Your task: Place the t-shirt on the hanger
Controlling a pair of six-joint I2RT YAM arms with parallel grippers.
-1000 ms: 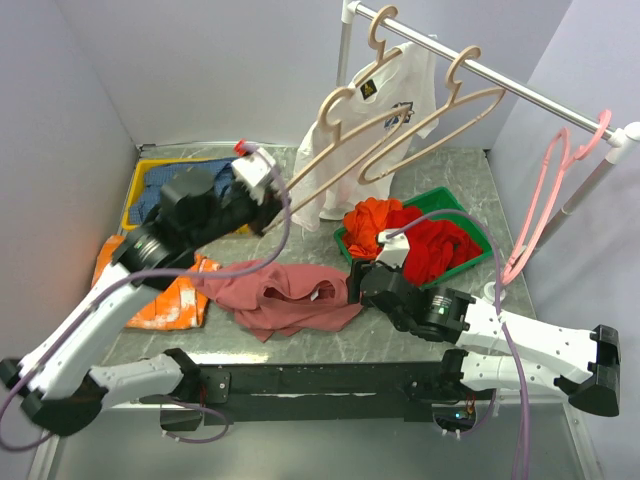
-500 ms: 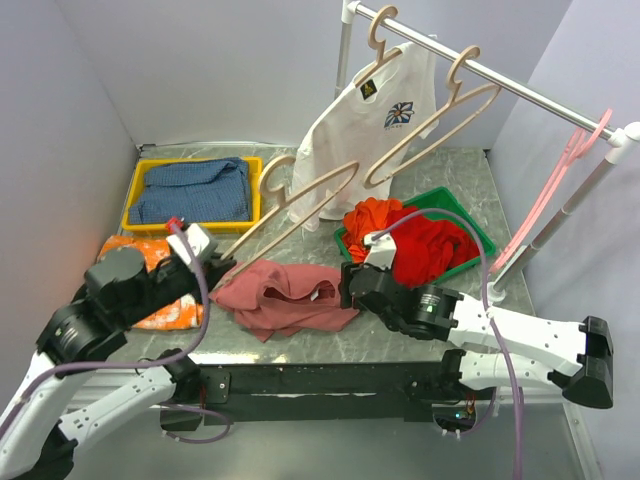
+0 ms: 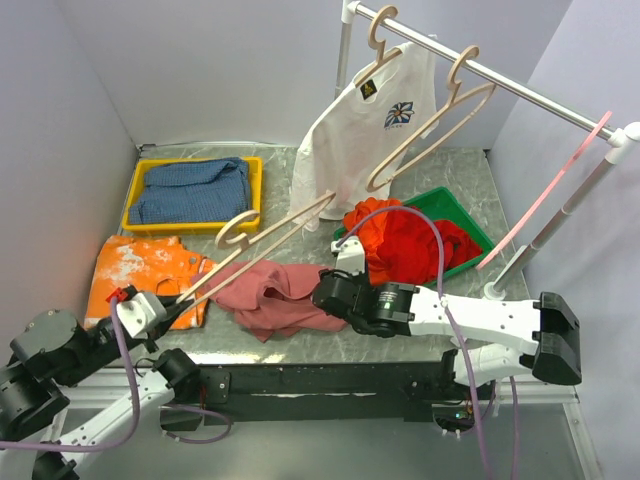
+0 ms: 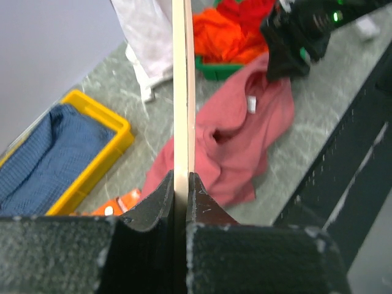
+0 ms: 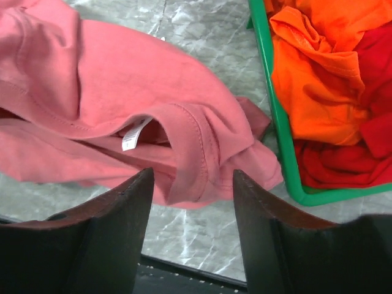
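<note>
The dusty-rose t-shirt lies crumpled on the table's near middle, collar and white label facing up. The beige wooden hanger slants over the shirt's left side, hook up. My left gripper is shut on the hanger's lower end, and the left wrist view shows the wood edge-on between the jaws. My right gripper hovers open over the shirt's right edge. A fold of the collar lies in the gap between its fingertips.
A green bin of red and orange garments sits right of the shirt. A yellow bin with blue cloth is at the back left, an orange garment in front of it. The rack rail carries a white t-shirt, a wooden hanger and a pink hanger.
My left arm has drawn back to the near left, bringing the hanger down from near the rack over the shirt. The right gripper slid left onto the collar and its jaws narrowed slightly.
</note>
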